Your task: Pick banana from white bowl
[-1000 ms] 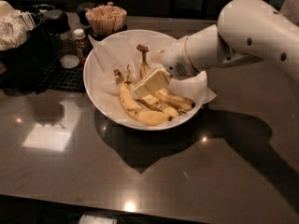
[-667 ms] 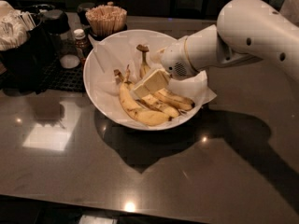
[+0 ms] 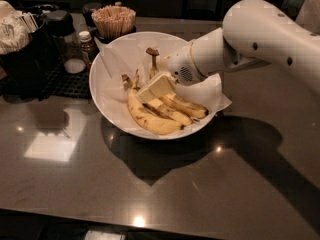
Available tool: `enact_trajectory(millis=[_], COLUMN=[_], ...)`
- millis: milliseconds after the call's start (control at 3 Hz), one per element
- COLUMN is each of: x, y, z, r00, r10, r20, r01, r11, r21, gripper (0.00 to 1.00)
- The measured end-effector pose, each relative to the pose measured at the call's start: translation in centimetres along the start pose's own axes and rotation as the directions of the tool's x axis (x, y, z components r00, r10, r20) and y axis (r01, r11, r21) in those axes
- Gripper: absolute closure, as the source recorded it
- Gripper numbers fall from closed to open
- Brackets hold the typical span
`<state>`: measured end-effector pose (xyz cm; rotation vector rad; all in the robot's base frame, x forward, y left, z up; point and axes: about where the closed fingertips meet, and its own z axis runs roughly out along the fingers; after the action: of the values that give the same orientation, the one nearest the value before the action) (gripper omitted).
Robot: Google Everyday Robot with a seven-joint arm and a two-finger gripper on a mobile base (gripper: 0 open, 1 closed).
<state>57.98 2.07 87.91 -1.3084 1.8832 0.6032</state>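
Observation:
The white bowl [image 3: 107,101] stands on the dark counter, lined with crinkled white paper. In it lies the banana [image 3: 153,64], with its thin neck and dark knobby stem tip pointing up at the back; its speckled body runs under the gripper toward the right. Two plumper bananas [image 3: 149,122] joined at one stem lie in front of it. My gripper [image 3: 156,88], cream-coloured at the end of the white arm [image 3: 250,39], reaches in from the right. It sits low inside the bowl, right over the banana's body where the neck meets it.
A cup of wooden stir sticks [image 3: 114,20] stands behind the bowl. A small brown bottle [image 3: 86,43] and a black rack with white packets [image 3: 20,44] are at the left. The counter's front edge runs along the bottom.

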Motion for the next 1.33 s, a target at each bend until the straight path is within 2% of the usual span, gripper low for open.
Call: enact_trajectory(millis=[667, 1000, 1333], x=[1.1, 1.4, 1.8], y=[-1.3, -1.8, -2.6], z=[1.7, 1.7, 1.0], r00=[0.998, 0.998, 0.998], r10=[0.041, 0.051, 0.063], r20=[-0.038, -0.030, 0.028], r01=[-0.039, -0.049, -0.064], r11=[0.9985, 0.9977, 0.9972], r21=[0.038, 0.046, 0.039], gripper=[0.27, 0.46, 0.69])
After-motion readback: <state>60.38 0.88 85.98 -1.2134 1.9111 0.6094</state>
